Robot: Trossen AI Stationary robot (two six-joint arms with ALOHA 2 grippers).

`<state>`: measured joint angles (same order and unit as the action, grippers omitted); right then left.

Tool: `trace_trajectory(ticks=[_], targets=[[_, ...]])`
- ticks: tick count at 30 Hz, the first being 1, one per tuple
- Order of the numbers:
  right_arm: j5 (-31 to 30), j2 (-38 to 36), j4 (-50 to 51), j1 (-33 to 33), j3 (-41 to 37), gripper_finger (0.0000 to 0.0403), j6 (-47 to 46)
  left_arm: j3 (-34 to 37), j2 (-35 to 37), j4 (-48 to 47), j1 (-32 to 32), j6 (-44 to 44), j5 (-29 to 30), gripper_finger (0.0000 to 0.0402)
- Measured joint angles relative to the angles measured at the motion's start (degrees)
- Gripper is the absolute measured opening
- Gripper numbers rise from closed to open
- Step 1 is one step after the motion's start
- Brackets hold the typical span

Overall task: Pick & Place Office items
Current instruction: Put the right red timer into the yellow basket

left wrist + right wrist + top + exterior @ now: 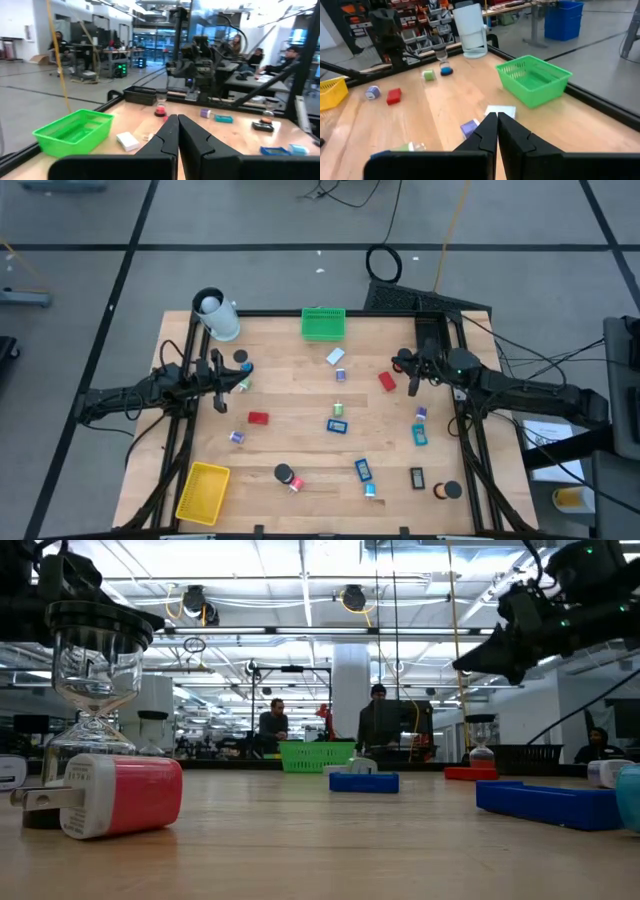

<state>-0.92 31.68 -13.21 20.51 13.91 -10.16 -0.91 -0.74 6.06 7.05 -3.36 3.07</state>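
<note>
Office items (338, 425) lie scattered across the worktop (290, 395) around the empty green basket (323, 324); left gripper (219, 385) and right gripper (412, 372) are pressed together, holding nothing.

Small office items (337, 425), red (258, 418), blue (363, 470), teal (420, 436), white (335, 356) and black (284, 473), lie scattered flat across the wooden tabletop.

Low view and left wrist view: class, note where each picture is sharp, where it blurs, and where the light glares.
Low view: the red-and-white plug up close is soft, the green basket farther back sharper; ceiling lights glare. Left wrist view: the shut left hand is crisp, the room behind hazy, windows washed out.
</note>
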Motion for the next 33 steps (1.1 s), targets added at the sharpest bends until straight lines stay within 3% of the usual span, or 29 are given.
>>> trace_trajectory(ticks=[7,19,25,33], targets=[[-6.7,5.1,7.2,-5.1,7.5,0.0009,0.0,0.0,0.0,0.1,0.0,-0.4,-1.6,0.0034],[-19.9,15.5,40.5,-14.0,25.3,0.0009,-15.7,0.0,0.0,1.4,0.0,-1.9,-1.5,0.0037],[-20.0,24.1,52.4,-17.6,31.7,0.0009,-26.0,0.0,0.0,1.1,0.0,-3.0,-1.5,0.0037],[-18.2,32.0,58.3,-22.4,34.5,0.0034,-37.3,0.0,0.0,0.5,0.0,-0.3,0.5,0.0037]])
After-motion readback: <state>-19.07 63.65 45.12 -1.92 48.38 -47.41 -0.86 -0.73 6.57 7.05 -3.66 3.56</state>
